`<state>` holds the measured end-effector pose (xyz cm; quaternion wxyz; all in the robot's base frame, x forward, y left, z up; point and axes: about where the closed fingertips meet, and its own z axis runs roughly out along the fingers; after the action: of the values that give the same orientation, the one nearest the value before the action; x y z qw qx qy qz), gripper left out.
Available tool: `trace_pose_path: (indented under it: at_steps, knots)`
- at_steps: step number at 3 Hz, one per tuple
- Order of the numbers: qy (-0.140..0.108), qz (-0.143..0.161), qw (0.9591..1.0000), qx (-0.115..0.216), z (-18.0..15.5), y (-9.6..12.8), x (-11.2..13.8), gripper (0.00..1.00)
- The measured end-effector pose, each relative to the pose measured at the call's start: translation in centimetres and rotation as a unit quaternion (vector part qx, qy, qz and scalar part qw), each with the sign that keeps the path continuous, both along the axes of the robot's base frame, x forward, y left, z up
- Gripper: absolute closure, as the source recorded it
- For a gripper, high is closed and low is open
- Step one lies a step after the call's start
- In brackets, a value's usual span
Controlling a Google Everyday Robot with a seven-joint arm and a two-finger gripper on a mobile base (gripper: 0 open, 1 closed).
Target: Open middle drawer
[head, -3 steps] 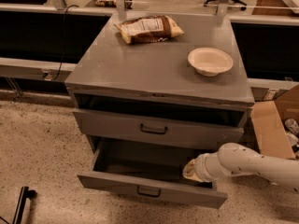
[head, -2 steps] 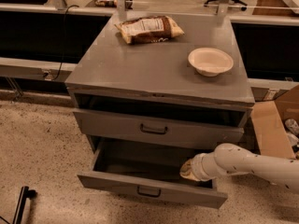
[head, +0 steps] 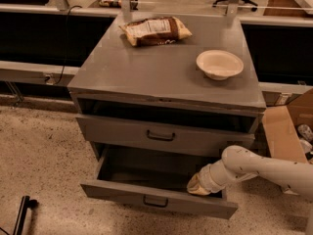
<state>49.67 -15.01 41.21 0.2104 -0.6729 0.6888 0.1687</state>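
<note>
Camera view looks down at the front of a grey metal cabinet (head: 83,94), so starting closest: the middle drawer (head: 117,192) is pulled way out over the speckled floor (head: 44,155) and its inside looks dark and bare. The white arm (head: 254,165) comes in from the right edge, and the tool (head: 197,185) is down inside that middle drawer, tucked near the right front corner just behind the drawer front. It's a tan-ish lump from this angle, and honestly I can't tell if it's spread or pressed together, or whether it's touching the drawer wall. Just above and behind that is the top drawer (head: 117,131), a wide grey front with a small dark loop handle (head: 160,136) at its centre. The tool is below it and well apart from that handle. There's a dark gap running along the top of the front, and I can't say how far out it sits. Off to the right is an open cardboard box (head: 283,131). Up on the worktop (head: 146,67) there's a pale bowl (head: 219,64) toward the right, and a snack bag (head: 155,31) lying flat near the back edge.
</note>
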Motion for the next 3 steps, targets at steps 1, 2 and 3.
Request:
trace_pose_path:
  at_steps: [1,2,3]
  knots:
    - [0.049,0.033,0.9982,0.003,0.6,-1.4,-3.1,1.00]
    - [0.098,0.061,0.9933,0.006,0.6,-2.4,-6.6,1.00]
    - [0.129,0.091,0.9870,0.027,1.4,-3.0,-10.0,1.00]
